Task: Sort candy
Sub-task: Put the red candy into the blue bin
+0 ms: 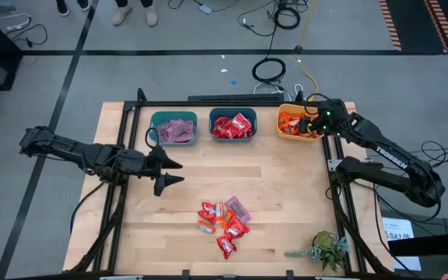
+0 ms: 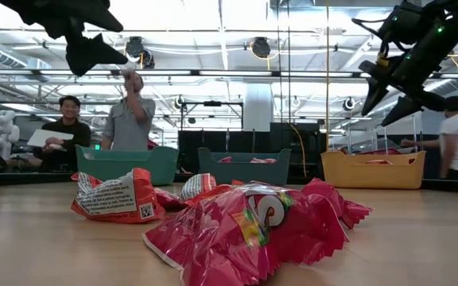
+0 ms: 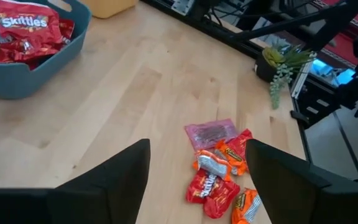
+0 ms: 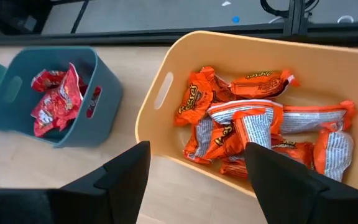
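Observation:
A small heap of candy point(image 1: 224, 220) in red, orange and mauve wrappers lies on the wooden table near its front edge; it also shows in the left wrist view point(image 3: 219, 171) and close up in the low view point(image 2: 253, 226). My left gripper point(image 1: 169, 173) hangs open above the table's left part, empty, well clear of the heap. My right gripper point(image 1: 315, 118) hangs open and empty above the yellow bin point(image 1: 282, 124) of orange candy point(image 4: 253, 127) at the far right.
Three bins stand in a row at the far edge: a teal one point(image 1: 173, 128) with mauve candy, a darker teal one point(image 1: 233, 127) with red candy, and the yellow one. A small potted plant point(image 1: 325, 250) sits at the near right corner. People stand beyond the table.

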### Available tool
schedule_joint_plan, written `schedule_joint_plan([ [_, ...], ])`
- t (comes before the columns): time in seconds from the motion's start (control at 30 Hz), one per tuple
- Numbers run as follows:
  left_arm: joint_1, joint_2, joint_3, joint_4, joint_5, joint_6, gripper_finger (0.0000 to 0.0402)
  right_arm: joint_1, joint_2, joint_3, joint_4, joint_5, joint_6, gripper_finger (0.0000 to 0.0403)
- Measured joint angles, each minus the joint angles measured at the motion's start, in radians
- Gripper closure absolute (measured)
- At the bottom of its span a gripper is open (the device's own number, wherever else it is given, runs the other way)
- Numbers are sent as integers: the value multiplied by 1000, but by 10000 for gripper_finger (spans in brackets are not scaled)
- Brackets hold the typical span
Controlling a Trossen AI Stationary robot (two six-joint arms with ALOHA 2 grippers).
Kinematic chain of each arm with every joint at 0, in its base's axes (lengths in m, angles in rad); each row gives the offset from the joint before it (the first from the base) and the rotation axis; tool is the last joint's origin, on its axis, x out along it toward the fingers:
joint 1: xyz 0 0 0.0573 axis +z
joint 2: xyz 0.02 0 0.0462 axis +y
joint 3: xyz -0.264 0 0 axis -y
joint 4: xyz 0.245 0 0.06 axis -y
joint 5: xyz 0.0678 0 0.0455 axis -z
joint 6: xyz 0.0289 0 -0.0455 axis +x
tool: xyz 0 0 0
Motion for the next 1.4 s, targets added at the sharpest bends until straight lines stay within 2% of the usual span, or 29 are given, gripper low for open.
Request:
schedule_joint_plan([
  [0.47,0,0,0,21,-18,10,127,0,0,0,-4,4,-30,149],
  [0.67,0,0,0,5,-23,10,128,0,0,0,-4,4,-98,149],
  [0.87,0,4,0,-15,-20,19,128,28,0,0,-1,2,-83,149],
  [1.13,-2,16,1,78,-16,382,128,171,-1,0,7,0,-24,149],
  [1.27,-3,93,43,68,-18,420,128,251,-1,0,17,1,-21,149],
  [1.4,-5,231,93,54,-20,422,128,317,-1,0,33,4,-20,149],
])
